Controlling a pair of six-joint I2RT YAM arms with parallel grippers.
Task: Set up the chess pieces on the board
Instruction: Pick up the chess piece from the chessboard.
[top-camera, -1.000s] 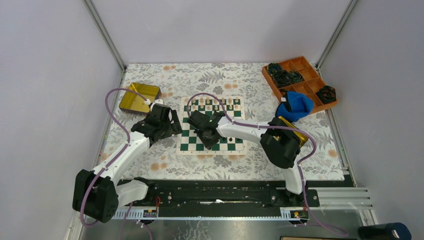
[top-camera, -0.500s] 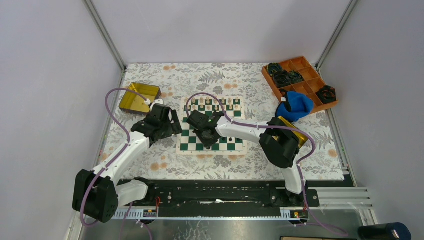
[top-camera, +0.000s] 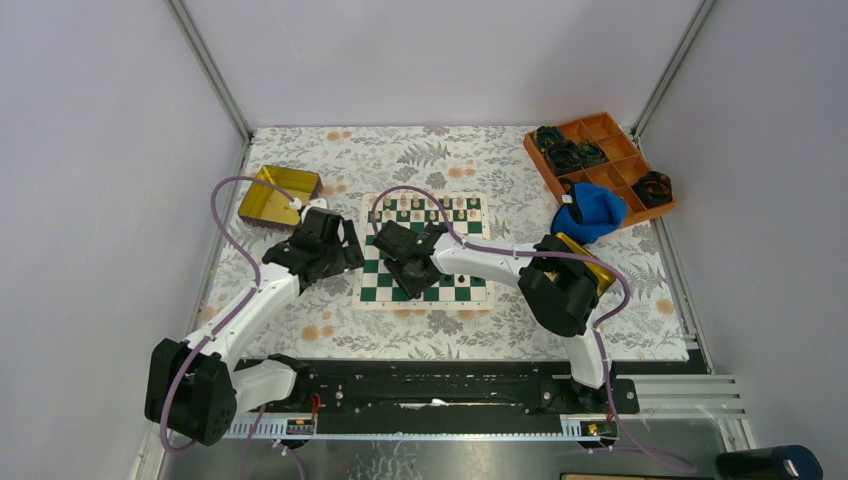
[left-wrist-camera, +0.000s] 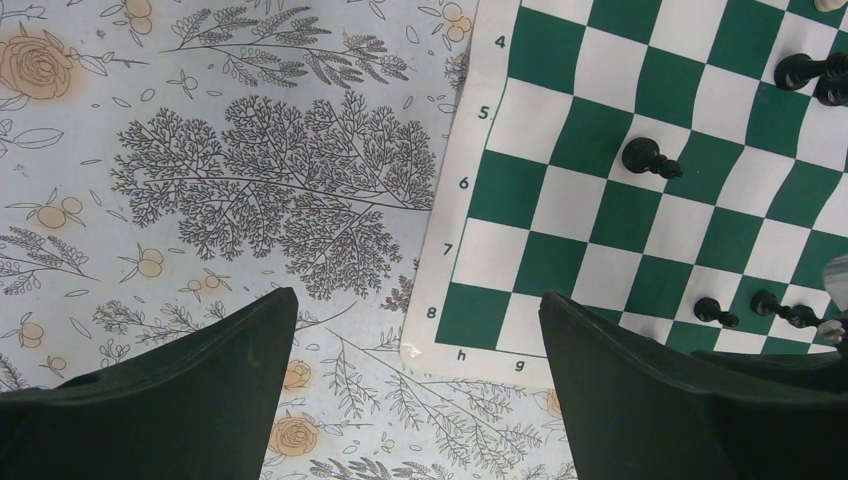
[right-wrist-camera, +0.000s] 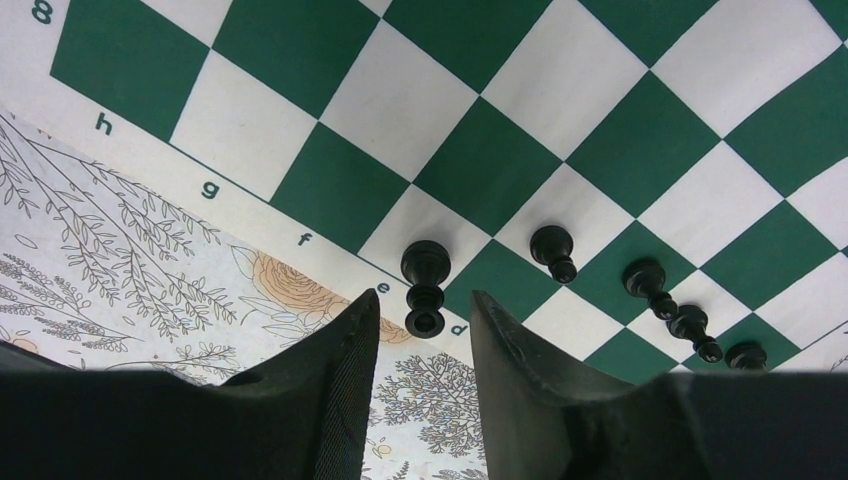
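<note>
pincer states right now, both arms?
Left pincer: open, empty.
Right pincer: open, black piece between its fingers, not gripped.

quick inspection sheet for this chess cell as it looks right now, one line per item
surface: floral cloth covers the table, lying flat
job's things: board in the middle; cream pieces along its far rows; black pieces mostly by its near lettered edge
clutter: gold tin far left; second tin partly under the right arm; orange tray far right holding black rings; blue cloth beside it
claws: left claw open, empty, over the board's left edge; right claw open around one black piece, gaps either side
cables: purple cables loop off both arms; one arches over the board
surroundings: grey walls, metal posts
</note>
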